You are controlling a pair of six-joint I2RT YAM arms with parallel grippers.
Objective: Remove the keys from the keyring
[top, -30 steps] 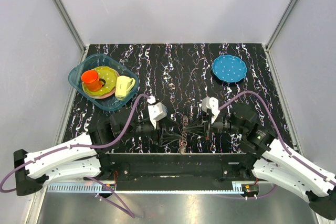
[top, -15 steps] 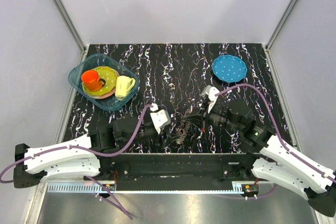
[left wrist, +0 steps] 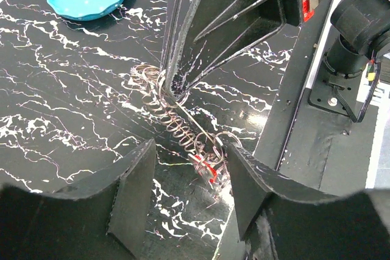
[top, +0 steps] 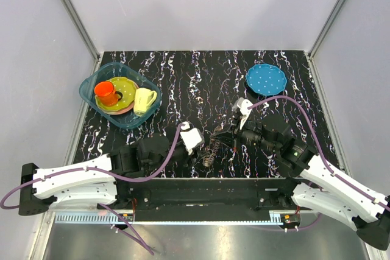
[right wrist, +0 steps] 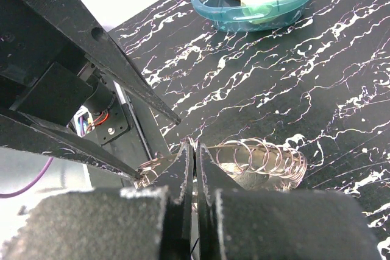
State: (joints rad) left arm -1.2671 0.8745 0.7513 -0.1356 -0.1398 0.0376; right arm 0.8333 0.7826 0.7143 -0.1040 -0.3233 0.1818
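The keyring point(left wrist: 175, 120) is a copper-coloured coil of wire rings, stretched slantwise high above the black marbled table. My right gripper point(right wrist: 194, 150) is shut on its upper end, and its dark fingers point(left wrist: 183, 53) reach down to the coil in the left wrist view. At the lower end hangs a tiny red key point(left wrist: 209, 170) among loose rings. My left gripper point(left wrist: 192, 168) is open, one finger on each side of the red key, which lies close to the right-hand finger. From above, the keyring point(top: 209, 150) sits between the left gripper point(top: 200, 149) and right gripper point(top: 219, 137).
A blue dotted plate point(top: 265, 79) lies at the back right. A clear blue tub point(top: 90, 80) at the back left holds an orange cup point(top: 106, 92), a cream cup point(top: 144, 100) and plates. The table's black front rail point(top: 201, 190) runs just in front of the keyring.
My left arm has reached right, bringing its gripper up to the keyring's lower end. My right gripper has shifted away from the front edge, taking the keyring with it.
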